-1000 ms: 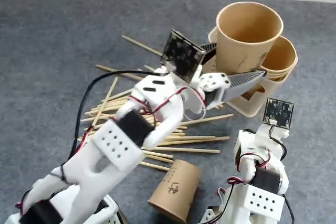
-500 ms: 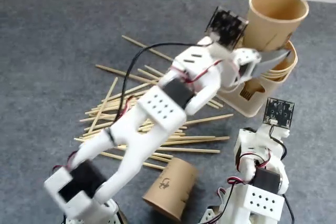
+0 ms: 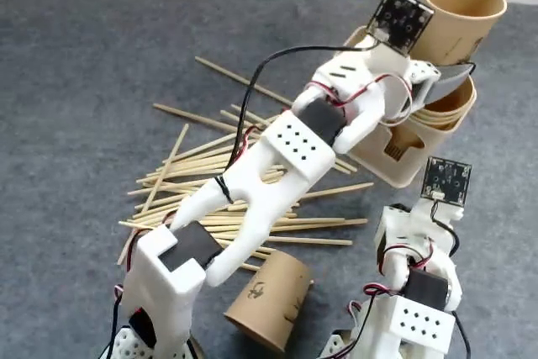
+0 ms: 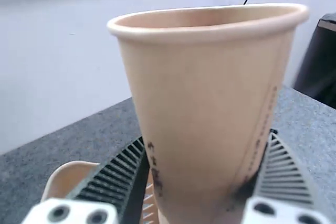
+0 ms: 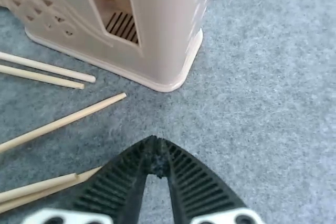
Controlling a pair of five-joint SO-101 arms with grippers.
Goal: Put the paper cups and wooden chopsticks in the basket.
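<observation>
Gripping an upright paper cup (image 3: 454, 39) low on its wall, one ribbed face on either side, the left jaws held it in the air above the basket (image 3: 382, 161), over the stacked cups (image 3: 450, 111) nested inside. A light thing, that cup, thin-walled and easy to crush, so the hold near the stiffer base looked the right choice; a harder squeeze would likely have dented it. Down by the near edge of the bench (image 3: 84, 65), a second paper cup (image 3: 269, 300) lay on its side. It looked likely to roll if nudged, and best pinched gently across the wall close to the base. The wooden chopsticks (image 3: 252, 224) were scattered flat in a loose heap between that cup and the basket. They seemed stiff, feather-light, slim and probably slippery, each best taken mid-length so it would not tip. The right jaws were clenched on nothing, tips touching, hanging just over the bench near the basket's corner with a few chopstick ends beside them.
</observation>
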